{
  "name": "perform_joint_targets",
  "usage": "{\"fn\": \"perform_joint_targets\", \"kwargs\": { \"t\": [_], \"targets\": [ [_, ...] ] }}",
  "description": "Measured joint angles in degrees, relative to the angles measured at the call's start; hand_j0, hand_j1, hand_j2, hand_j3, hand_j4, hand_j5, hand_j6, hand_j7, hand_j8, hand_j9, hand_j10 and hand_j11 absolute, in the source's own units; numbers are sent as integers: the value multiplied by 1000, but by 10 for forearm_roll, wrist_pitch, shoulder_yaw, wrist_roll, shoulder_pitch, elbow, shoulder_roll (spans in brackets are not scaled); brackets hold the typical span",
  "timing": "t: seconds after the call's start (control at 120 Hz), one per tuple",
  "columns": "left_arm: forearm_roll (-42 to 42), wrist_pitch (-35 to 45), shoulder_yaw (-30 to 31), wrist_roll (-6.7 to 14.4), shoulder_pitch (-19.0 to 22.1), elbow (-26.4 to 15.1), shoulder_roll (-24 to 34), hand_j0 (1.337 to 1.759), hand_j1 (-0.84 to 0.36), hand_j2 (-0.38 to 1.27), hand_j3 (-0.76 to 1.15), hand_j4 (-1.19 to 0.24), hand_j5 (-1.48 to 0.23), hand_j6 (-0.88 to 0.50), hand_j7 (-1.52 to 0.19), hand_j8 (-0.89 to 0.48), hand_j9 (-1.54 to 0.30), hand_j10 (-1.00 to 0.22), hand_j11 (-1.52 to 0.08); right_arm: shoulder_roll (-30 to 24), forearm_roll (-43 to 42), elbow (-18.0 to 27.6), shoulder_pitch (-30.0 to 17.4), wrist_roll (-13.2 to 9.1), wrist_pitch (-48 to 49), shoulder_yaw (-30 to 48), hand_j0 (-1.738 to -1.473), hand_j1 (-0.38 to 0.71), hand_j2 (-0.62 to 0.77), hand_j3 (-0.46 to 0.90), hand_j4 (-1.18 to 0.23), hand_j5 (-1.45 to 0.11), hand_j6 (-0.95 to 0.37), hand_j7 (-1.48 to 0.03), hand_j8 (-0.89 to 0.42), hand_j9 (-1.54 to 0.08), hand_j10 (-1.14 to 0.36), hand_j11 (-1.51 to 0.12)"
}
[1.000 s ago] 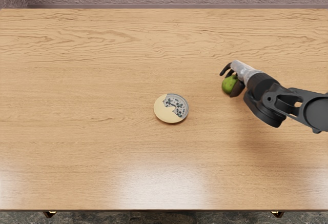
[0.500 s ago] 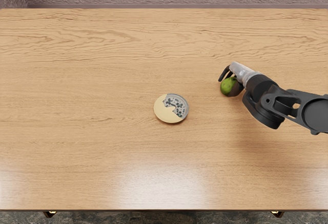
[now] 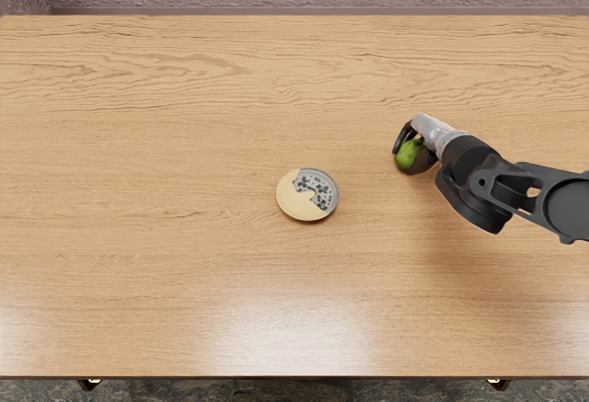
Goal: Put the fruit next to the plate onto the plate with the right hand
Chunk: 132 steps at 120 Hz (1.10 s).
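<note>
A wide wooden table with pale, wavy grain fills the view, with a glossy sheen on the wood nearer than the plate. That small round plate, cream with a grey speckled patch on its right part, lies flat on the wood. Right of the plate and slightly farther back, well apart from it, is a green fruit wrapped by the right hand; whether it touches the wood cannot be told

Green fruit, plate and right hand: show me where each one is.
green fruit (image 3: 407, 155): head view, on its visible green side.
plate (image 3: 292, 199): head view, on its bare cream part.
right hand (image 3: 421, 134): head view, on the back of the hand, which is curled around the green fruit.
</note>
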Motion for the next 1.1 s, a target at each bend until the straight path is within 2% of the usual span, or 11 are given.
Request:
{"fn": "perform_joint_targets", "kwargs": {
  "t": [0.083, 0.183, 0.35, 0.683, 0.833, 1.1],
  "targets": [
    [0, 0, 0, 0, 0, 0, 0, 1658, 332, 3, 0, -14, -18, -14, -18, -14, -18, -14, -18, -5, 6, 9, 0, 0, 2, 6, -1639, 309, 202, 2, -699, -995, -376, -948, -319, -1011, -622, -1024],
    [0, 0, 0, 0, 0, 0, 0, 1658, 332, 3, 0, -14, -18, -14, -18, -14, -18, -14, -18, -16, 12, 21, 0, 1, 11, 20, -1645, 281, 248, 2, -696, -1018, -410, -955, -359, -1033, -678, -1048],
    [0, 0, 0, 0, 1, 0, 0, 1658, 332, 3, 0, -14, -18, -14, -18, -14, -18, -14, -18, -27, 19, 36, 0, 1, 26, 44, -1653, 270, 248, 3, -689, -1046, -416, -962, -357, -1062, -678, -1083],
    [1, 0, 0, 0, 3, 0, 0, 1658, 332, 3, 0, -14, -18, -14, -18, -14, -18, -14, -18, -43, 87, 91, 10, 1, 55, 94, -1658, 282, 267, 4, -680, -1072, -403, -966, -335, -1088, -654, -1119],
    [1, 0, 0, 0, 4, 0, 0, 1658, 332, 3, 0, -14, -18, -14, -18, -14, -18, -14, -18, -28, 121, 104, 25, 1, 57, 99, -1658, 299, 287, 4, -684, -1097, -382, -979, -308, -1110, -634, -1140],
    [1, 0, 0, 0, 4, 0, 0, 1658, 332, 3, 0, -14, -18, -14, -18, -14, -18, -14, -18, 21, 153, 108, 39, 0, 53, 100, -1658, 379, 442, 2, -706, -1109, -357, -998, -304, -1086, -674, -1104]
  ]
}}
